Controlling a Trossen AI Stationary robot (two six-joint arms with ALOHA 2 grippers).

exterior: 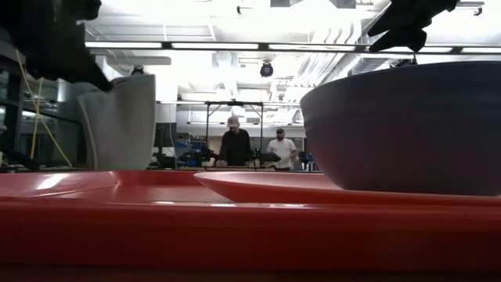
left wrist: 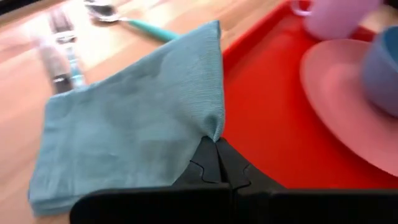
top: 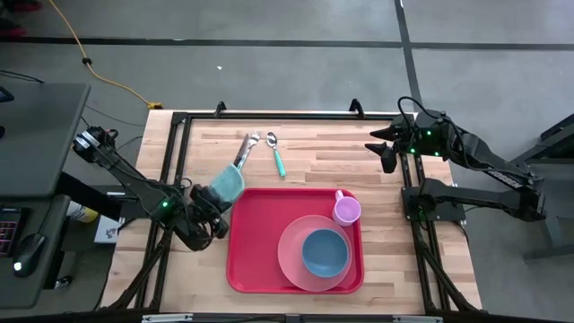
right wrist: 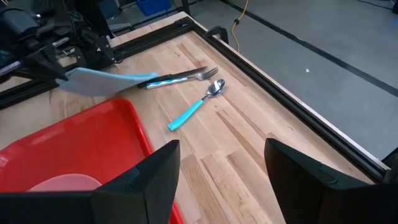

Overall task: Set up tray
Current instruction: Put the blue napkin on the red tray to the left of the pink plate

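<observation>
The red tray (top: 256, 242) lies on the wooden table and carries a pink plate (top: 291, 260) with a blue bowl (top: 325, 252) on it, plus a purple cup (top: 347, 210). My left gripper (top: 218, 199) is at the tray's far left corner, shut on a teal folded napkin (top: 228, 182). In the low view the napkin (exterior: 117, 117) stands up behind the tray's rim (exterior: 235, 227). A fork (top: 247, 148) and a teal-handled spoon (top: 276, 154) lie beyond the tray. My right gripper (top: 386, 152) waits open by the table's far right side. My left gripper (left wrist: 217, 165) pinches the napkin between its two fingers at one edge, near a corner (left wrist: 214, 134). The fingers come from the table's near left side. The napkin spreads away from them, and in the right wrist view the napkin (right wrist: 102, 81) sits lifted above the wood.
The fork (right wrist: 180, 76) and spoon (right wrist: 193, 109) lie on bare wood between the tray and the far frame rail (top: 287, 114). The tray's left half (left wrist: 273, 124) is bare red plastic. Two people (exterior: 250, 147) stand far back in the room.
</observation>
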